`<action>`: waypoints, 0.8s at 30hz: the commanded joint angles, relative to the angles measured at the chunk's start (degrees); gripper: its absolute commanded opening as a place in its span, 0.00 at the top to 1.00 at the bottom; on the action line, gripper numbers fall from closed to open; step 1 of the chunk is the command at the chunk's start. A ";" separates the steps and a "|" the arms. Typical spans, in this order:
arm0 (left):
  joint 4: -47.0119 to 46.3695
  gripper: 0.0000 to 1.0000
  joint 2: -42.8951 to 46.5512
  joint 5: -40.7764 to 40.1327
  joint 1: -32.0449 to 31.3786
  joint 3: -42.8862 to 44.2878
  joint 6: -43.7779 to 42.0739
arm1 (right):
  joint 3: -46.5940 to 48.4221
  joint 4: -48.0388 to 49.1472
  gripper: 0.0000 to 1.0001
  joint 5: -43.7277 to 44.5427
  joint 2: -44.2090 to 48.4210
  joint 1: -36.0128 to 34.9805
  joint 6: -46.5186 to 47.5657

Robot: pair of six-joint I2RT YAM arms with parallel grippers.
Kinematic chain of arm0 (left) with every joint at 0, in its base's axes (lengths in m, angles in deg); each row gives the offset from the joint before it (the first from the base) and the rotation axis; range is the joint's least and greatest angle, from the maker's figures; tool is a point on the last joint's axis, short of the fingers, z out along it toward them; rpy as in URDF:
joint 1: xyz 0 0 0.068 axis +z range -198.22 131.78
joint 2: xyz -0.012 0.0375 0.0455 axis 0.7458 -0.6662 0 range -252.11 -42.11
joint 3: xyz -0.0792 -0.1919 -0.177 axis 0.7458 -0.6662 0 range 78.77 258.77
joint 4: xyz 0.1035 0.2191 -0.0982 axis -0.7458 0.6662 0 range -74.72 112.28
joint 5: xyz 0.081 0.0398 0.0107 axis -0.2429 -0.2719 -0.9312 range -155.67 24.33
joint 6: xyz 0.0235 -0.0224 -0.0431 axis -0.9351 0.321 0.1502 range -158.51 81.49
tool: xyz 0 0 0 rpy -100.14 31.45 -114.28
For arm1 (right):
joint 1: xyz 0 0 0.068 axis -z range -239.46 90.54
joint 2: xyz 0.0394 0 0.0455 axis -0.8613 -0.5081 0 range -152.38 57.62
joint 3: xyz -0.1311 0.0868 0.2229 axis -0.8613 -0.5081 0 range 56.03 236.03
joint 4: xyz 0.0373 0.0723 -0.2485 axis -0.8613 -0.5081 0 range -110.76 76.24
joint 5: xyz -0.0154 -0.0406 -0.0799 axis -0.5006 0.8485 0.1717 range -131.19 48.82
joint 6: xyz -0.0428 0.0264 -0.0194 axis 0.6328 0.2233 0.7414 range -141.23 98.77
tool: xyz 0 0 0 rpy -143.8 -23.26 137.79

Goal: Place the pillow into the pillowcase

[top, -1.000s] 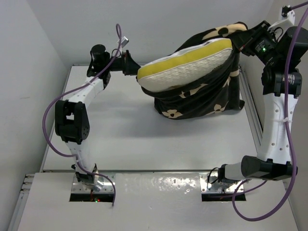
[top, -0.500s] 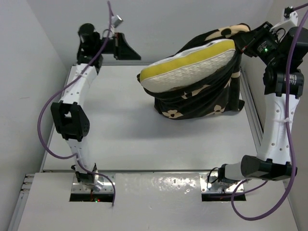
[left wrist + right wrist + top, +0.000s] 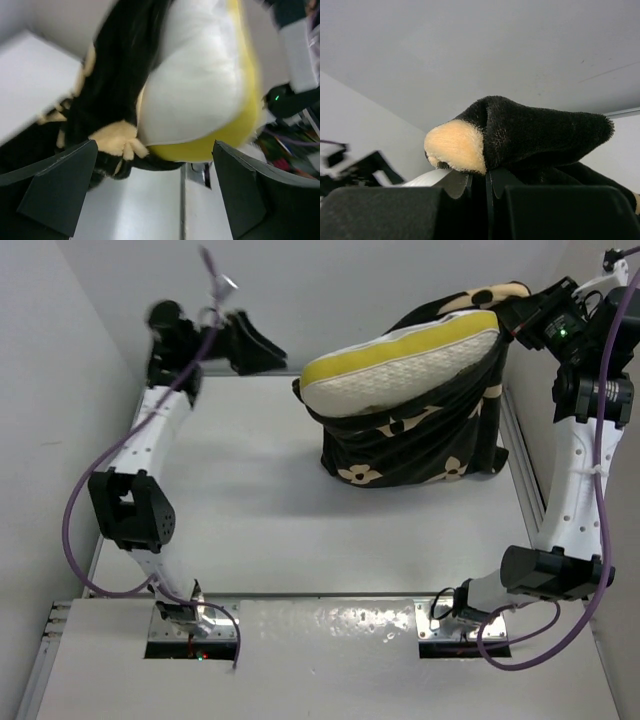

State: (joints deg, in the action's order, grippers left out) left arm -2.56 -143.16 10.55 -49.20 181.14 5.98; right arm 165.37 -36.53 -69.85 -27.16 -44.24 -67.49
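Pillow location: the pillow (image 3: 395,375) lies tilted, its far right part inside the pillowcase (image 3: 410,445), its near left end and yellow side band (image 3: 400,340) sticking out of the mouth, well above the worktop (image 3: 300,520).
Pillowcase location: it hangs as a sack from its upper right corner, and its bottom rests on the worktop at the far right.
Right claw: the right claw (image 3: 487,182) is pinched narrow on a fold of the black plush rim and holds that corner high.
Left claw: the left claw (image 3: 153,145) stands wide and holds nothing; it is raised at the far left, apart from the pillow, and faces the exposed end.
Pillow handling: it looks thick, springy and light; it probably dents under a push and rebounds, so a poke at the middle would likely sink in rather than drive it along.
Pillowcase handling: it is limp and velvety, probably grippy against the pillow's cover, so the pillow may drag and bunch the cloth instead of sliding.
Where to take hold: I judge the exposed left end, on or just beside the yellow band, the firmest place to press or pinch; the loose lower lip of the mouth is the other candidate, to pull it over that end.
Risk: the single pinched fold carries much of the load and could slip.
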 commanded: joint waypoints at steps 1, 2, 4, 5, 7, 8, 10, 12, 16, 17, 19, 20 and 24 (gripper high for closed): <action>15.49 0.00 2.52 -5.45 -4.73 -4.82 -25.52 | -0.71 1.50 1.00 -2.88 3.64 -0.19 2.57; 22.00 0.00 2.01 -8.08 -5.26 -2.72 -30.64 | -0.79 0.80 1.00 -3.24 4.08 -0.02 4.14; 29.79 0.00 0.69 -14.51 -5.80 1.51 -35.96 | -1.75 -1.31 1.00 -4.02 4.70 -0.02 5.47; 29.36 0.00 -0.53 -15.22 -5.45 1.78 -35.09 | -2.46 -1.58 1.00 -4.29 5.75 -0.02 6.17; 24.81 0.00 -1.51 -14.71 -4.66 0.48 -28.87 | -4.65 -2.11 1.00 -4.82 6.89 0.07 6.62; 22.96 0.00 -2.21 -13.75 -4.65 -0.49 -26.76 | -5.44 -2.46 1.00 -5.43 8.12 0.16 7.49; 14.55 0.00 -2.30 -10.67 -6.05 -4.43 -20.34 | -8.16 -3.51 1.00 -7.45 9.44 0.07 8.81; 9.26 0.00 -1.87 -8.13 -8.59 -7.78 -17.61 | -10.71 -3.43 1.00 -13.93 11.63 0.07 12.58; 12.04 0.00 -2.04 -4.25 -11.42 -8.85 -21.80 | -21.67 -5.88 1.00 -25.56 16.74 0.51 23.73; 14.13 0.00 -2.13 -3.29 -11.42 -8.94 -22.68 | -23.63 -7.89 1.00 -26.09 17.79 1.12 24.80; 16.34 0.00 -2.22 -1.26 -11.42 -9.12 -26.37 | -30.30 -9.57 1.00 -26.18 20.52 2.00 26.83; 19.83 0.00 -2.39 -0.30 -11.42 -9.03 -28.73 | -35.11 -10.10 1.00 -25.22 22.61 2.26 27.27; 28.54 0.00 -3.53 2.25 -12.91 -9.20 -36.19 | -46.98 -1.96 1.00 -25.21 27.27 4.90 22.98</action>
State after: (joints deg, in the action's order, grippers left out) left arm 19.25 -146.02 8.02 -61.46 171.76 -21.19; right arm 125.22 -42.34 -92.89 -1.82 -40.94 -44.95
